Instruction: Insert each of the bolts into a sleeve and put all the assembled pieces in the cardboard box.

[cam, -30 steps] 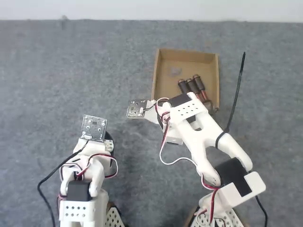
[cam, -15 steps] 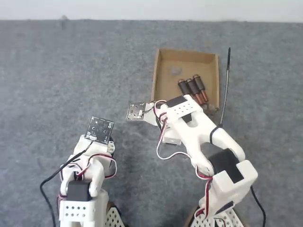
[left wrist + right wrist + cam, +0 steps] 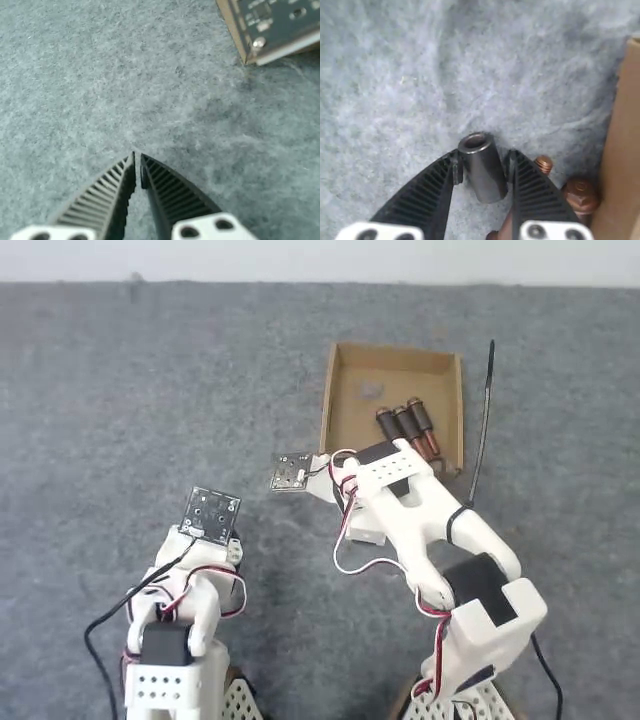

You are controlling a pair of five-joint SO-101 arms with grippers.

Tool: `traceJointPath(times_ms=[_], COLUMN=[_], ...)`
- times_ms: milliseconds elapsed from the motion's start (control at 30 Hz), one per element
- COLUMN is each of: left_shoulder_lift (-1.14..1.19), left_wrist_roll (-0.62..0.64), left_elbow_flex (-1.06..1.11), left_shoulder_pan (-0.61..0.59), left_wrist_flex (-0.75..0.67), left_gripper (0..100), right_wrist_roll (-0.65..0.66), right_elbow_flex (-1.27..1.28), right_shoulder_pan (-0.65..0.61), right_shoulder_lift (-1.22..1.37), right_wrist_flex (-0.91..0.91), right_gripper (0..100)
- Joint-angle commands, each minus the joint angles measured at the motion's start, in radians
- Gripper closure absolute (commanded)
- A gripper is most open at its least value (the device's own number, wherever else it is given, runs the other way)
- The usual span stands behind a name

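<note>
So, the right gripper (image 3: 483, 159) pinches the dark sleeve (image 3: 485, 177) mid-barrel, just outside the cardboard box (image 3: 622, 125) wall. It's stiff, smooth metal and probably slippery — the middle's the spot. A copper bolt (image 3: 580, 196) lies beside it. The left gripper (image 3: 137, 167) is closed and empty.

No readable text, label, brand or number to be found, tbh. Tiny marks on circuit board (image 3: 280, 25) can't be made out; smudge on cardboard box (image 3: 327, 405) floor likewise.
</note>
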Motion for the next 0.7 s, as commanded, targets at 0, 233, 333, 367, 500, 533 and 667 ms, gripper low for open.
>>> traceJointPath(times_ms=[0, 233, 333, 367, 500, 533, 667], left_shoulder_lift=[0.002, 0.002, 0.002, 0.002, 0.002, 0.002, 0.002], left_wrist_roll=[-0.009, -0.009, -0.009, -0.009, -0.009, -0.009, -0.009], left_elbow_flex=[-0.012, -0.012, -0.012, -0.012, -0.012, -0.012, -0.012], left_shoulder_pan=[-0.003, -0.003, -0.003, -0.003, -0.003, -0.003, -0.003], left_wrist_flex=[0.003, 0.002, 0.002, 0.002, 0.002, 0.002, 0.002], left_gripper=[99, 99, 99, 99, 99, 99, 99], right_wrist_roll=[0.006, -0.133, -0.269, -0.319, -0.606, -0.671, -0.766], right_elbow_flex=[-0.021, -0.034, -0.037, -0.037, -0.035, -0.029, 0.034], right_shoulder_pan=[0.031, 0.090, 0.153, 0.177, 0.271, 0.295, 0.386], right_shoulder_lift=[0.004, -0.024, -0.096, -0.127, -0.260, -0.288, -0.352], right_wrist_flex=[0.004, 0.053, 0.105, 0.120, 0.168, 0.176, 0.174], right_gripper=[97.8, 99.2, 99.2, 99.2, 99.2, 99.2, 99.2])
